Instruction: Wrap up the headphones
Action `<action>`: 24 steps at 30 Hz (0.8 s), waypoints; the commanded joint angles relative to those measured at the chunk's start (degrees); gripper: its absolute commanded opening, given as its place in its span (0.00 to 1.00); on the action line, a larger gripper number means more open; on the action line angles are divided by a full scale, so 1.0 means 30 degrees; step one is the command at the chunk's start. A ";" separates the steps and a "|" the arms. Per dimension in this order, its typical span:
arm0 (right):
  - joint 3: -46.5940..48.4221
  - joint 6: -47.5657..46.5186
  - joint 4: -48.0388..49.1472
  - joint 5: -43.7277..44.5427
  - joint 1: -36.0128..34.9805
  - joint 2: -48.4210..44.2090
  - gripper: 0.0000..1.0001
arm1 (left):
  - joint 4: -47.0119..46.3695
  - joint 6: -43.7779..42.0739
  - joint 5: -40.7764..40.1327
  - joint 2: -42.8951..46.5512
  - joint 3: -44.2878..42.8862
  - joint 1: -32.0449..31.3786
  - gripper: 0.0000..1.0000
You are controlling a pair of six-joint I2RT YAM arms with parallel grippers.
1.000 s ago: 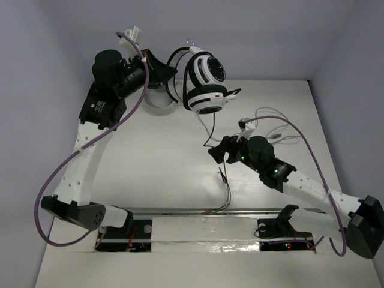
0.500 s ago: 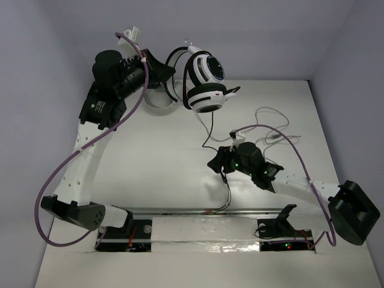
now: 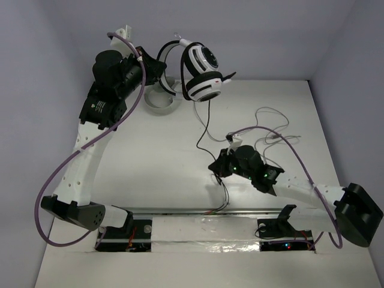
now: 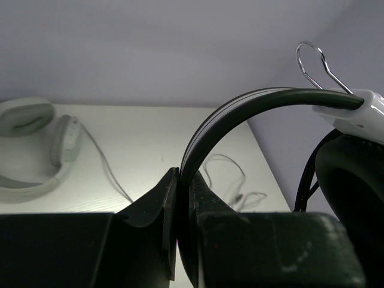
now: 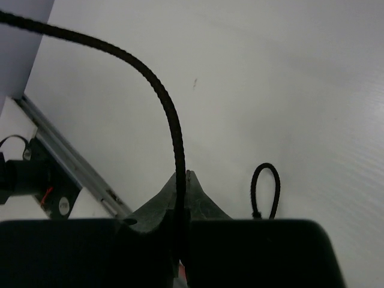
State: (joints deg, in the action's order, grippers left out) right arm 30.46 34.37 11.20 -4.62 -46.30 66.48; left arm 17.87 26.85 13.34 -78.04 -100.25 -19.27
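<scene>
Bright, diffuse; faint soft shadows. Mild glare on table (image 5: 300, 90) toward 2 o'clock. Wrist-view foregrounds at 6 o'clock dark, blurred.

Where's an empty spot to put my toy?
The widest bare patch lies between the left arm and the black cable. It is crowded on the right, around the right pincer and the grey cable, and at the back by the pale headset.
</scene>
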 commanded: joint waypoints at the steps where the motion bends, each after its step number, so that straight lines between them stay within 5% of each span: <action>1: 0.1243 -0.0585 -0.2145 0.1040 -0.1958 -0.1209 0.00 | -0.1679 0.0367 -0.4208 0.0439 -0.0394 0.0094 0.00; 3: 0.1623 -0.0646 -0.3962 0.2327 -0.2930 -0.2117 0.00 | -0.1591 0.0015 -0.6725 0.0175 -0.0364 0.0094 0.00; 15: 0.6864 -0.0880 -1.1025 0.6432 -0.8733 -0.2882 0.00 | -0.3349 0.0542 -1.1884 -0.1641 0.2418 0.0885 0.00; 24: 1.0850 -0.2315 -1.4483 0.8480 -1.0054 -0.2121 0.00 | -0.3146 -0.0306 -1.2972 -0.3429 0.3969 0.0624 0.00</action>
State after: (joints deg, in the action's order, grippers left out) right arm 59.27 30.02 -26.30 16.56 -75.44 59.31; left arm 15.64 25.28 -22.22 -90.39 -88.51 -17.21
